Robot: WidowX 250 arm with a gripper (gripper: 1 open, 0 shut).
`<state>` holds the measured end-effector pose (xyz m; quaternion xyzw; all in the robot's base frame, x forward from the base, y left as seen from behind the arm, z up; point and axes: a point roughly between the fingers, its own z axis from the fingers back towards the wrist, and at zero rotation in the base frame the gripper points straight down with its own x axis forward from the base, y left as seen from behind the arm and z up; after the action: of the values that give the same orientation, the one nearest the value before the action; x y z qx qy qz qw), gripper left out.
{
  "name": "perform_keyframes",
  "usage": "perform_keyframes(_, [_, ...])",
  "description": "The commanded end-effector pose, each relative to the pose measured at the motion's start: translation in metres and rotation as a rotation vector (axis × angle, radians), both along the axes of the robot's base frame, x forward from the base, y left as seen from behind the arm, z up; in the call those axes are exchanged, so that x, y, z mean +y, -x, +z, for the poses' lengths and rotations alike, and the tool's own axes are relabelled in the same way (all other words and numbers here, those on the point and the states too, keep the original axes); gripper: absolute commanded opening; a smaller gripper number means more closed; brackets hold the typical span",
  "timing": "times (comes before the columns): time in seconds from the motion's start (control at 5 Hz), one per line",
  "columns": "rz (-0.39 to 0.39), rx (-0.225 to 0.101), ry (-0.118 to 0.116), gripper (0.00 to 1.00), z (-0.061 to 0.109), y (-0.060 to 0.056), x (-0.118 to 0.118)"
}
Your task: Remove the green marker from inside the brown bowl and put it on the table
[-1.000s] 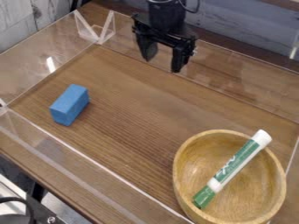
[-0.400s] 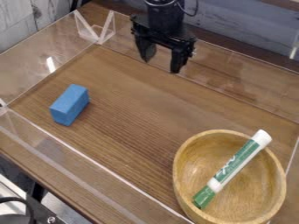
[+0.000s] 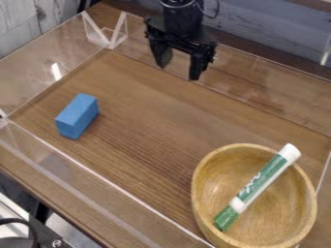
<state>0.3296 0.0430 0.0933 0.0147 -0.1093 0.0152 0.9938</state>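
So the biggest thing in front of me is the worktop (image 3: 142, 145), brown wood grain with low clear walls round it. I'll place everything by the bowl, since it's the obvious landmark. The brown bowl (image 3: 210, 215) sits in the near right corner of what I can see, with its grain showing nicely. Well apart from it, over toward the far side, hangs the robot's black pincer (image 3: 181, 50). Its fingers are spread wide with nothing between them, so it has hold of nothing.

Left of the bowl, also well apart, there's a blue block (image 3: 77, 116), and I'd say it's no part of this job. Smallest of the lot that matters is the green marker (image 3: 264, 190), which lies inside the bowl on a slant, with the white cap end up by the far right rim and the other end down toward the near left.

What's just changed? Honestly, nothing I can spot. Arm, bowl and marker all match a second ago. For the task that means the pickup hasn't started, imo. Next it needs to come across over the bowl and grip the marker mid-barrel. Could snag the rim if it goes in low.
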Motion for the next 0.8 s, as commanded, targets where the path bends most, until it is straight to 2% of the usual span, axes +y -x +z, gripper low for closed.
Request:
perform_keyframes(0.0, [-0.006,-0.041,-0.012,1.00,0.009,-0.005,-0.001])
perform_keyframes(0.6, [-0.014,0.030,-0.011,1.00,-0.006,0.007,-0.015])
